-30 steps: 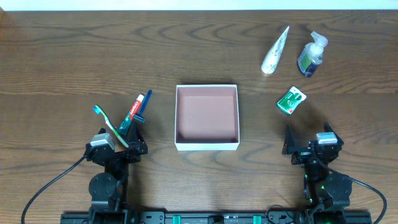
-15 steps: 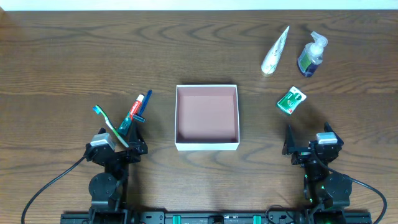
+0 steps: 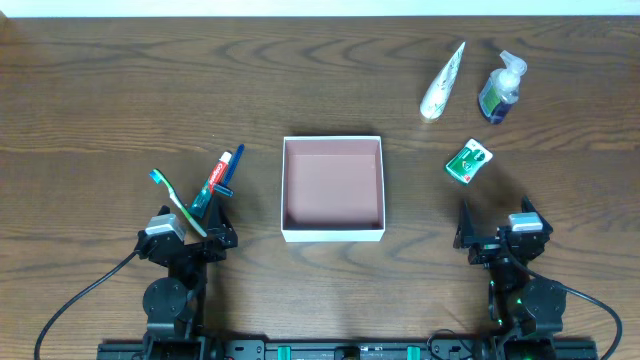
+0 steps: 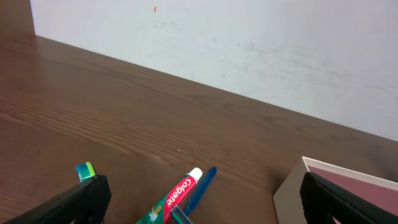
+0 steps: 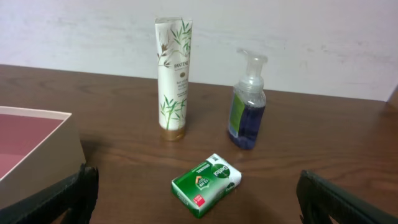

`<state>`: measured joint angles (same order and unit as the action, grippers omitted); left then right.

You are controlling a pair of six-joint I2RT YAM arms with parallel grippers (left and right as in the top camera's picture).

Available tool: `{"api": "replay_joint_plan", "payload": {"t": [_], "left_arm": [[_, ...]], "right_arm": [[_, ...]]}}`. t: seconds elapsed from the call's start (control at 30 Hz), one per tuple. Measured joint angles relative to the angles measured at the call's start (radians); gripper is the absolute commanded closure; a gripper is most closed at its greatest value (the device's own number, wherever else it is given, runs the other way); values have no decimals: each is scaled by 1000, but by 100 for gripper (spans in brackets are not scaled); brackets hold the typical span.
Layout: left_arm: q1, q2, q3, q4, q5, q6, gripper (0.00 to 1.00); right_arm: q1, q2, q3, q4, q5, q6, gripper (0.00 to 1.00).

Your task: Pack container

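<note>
The container [image 3: 333, 233], a shallow square white box with a pinkish-brown inside, sits mid-table and holds nothing. Its corner shows in the left wrist view [image 4: 292, 190] and the right wrist view [image 5: 59, 146]. Left of it lie a red-and-green toothpaste tube [image 3: 213, 180] [image 4: 173, 199], a blue razor [image 3: 229, 170] [image 4: 202, 185] and a toothbrush [image 3: 172, 198] [image 4: 84, 170]. On the right lie a green soap bar [image 3: 468, 162] [image 5: 206, 183], a white tube [image 3: 441, 82] [image 5: 173, 78] and a pump bottle [image 3: 501, 88] [image 5: 247, 102]. My left gripper [image 3: 196, 222] [image 4: 199, 202] and right gripper [image 3: 492, 232] [image 5: 196, 199] are open and empty.
The wooden table's far edge meets a white wall [image 4: 249, 43]. Black cables [image 3: 85, 295] run from both grippers to the near edge.
</note>
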<state>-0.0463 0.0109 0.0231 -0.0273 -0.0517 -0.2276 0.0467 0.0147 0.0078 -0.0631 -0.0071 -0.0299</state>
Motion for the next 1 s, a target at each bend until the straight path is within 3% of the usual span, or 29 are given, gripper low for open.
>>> {"api": "replay_joint_plan", "payload": {"t": [0.17,0.43,0.57,0.83,1.0], "left_arm": [[0,0,0,0,0,0,2],[0,0,0,0,0,0,2],[0,0,0,0,0,0,2],[0,-1,2,-3,0,0,2],[0,-1,2,-3,0,0,2]], "right_arm": [[0,0,0,14,-17,85,1],[0,104,171,-192,-82,124,1],[0,308,404,-285,-93,107,1],[6,905,1024,-698,-135,84,1],[37,1171,1315,-803,-213,77,1]]}}
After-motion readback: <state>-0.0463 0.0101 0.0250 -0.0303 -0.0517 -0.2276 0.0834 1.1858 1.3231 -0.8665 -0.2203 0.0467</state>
